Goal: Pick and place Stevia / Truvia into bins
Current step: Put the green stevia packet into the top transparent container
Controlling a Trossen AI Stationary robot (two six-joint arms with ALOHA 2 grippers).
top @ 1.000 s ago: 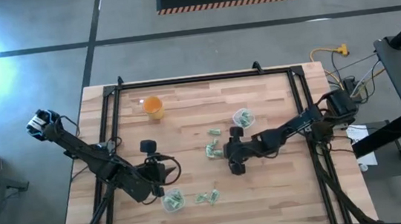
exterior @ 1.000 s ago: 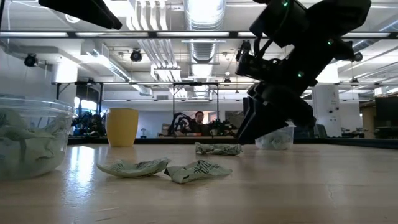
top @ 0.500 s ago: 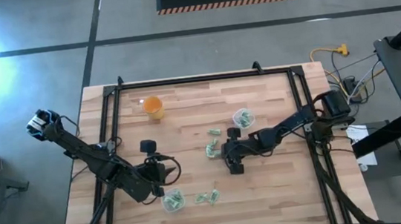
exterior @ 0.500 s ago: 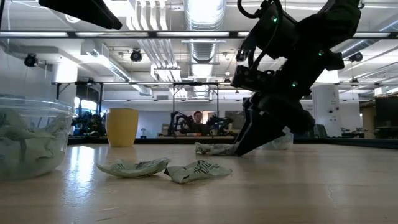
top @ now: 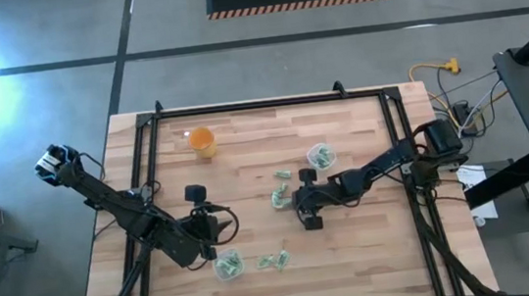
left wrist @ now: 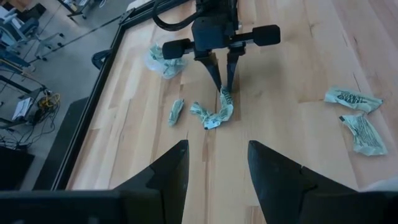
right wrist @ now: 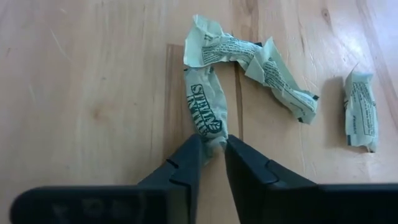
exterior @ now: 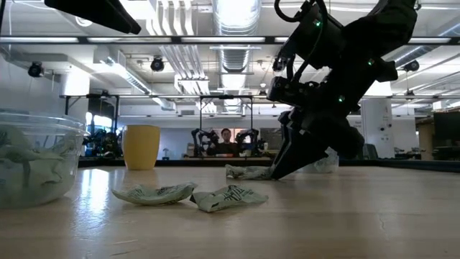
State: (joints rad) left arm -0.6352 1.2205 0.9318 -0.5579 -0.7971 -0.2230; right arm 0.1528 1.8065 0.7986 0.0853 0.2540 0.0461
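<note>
Near bin: a clear cup (exterior: pixel 32 162) sits at the table's front edge, already holding sachets; in the overhead view it lies just beside the left gripper (top: pixel 216 234), whose fingers stand partly open with nothing between them as that arm waits.

Loose sachets: two crumpled packets (exterior: pixel 190 196) rest on the wood just beside that bin.

Working claw: mid-table, the right gripper (right wrist: pixel 213 151) pinches the near end of a green sachet (right wrist: pixel 205 117), its fingertips (right wrist: pixel 186 163) pressed against the paper and down on the wooden table (right wrist: pixel 93 93).

Cluster: the pinched sachet touches two more (right wrist: pixel 261 62) bent into an arch; a fourth sachet (right wrist: pixel 359 111) lies apart.

Far bin: the second clear cup (top: pixel 320 155) sits just beyond the right gripper, sachets inside.

Background: an orange cup (top: pixel 202 142) stands well apart at the far side.

Doing it well: the hold looks shallow, on the very edge, so a straight, slow lift should free the packet without dragging its neighbours; carry it fully over the far bin's rim before releasing.
</note>
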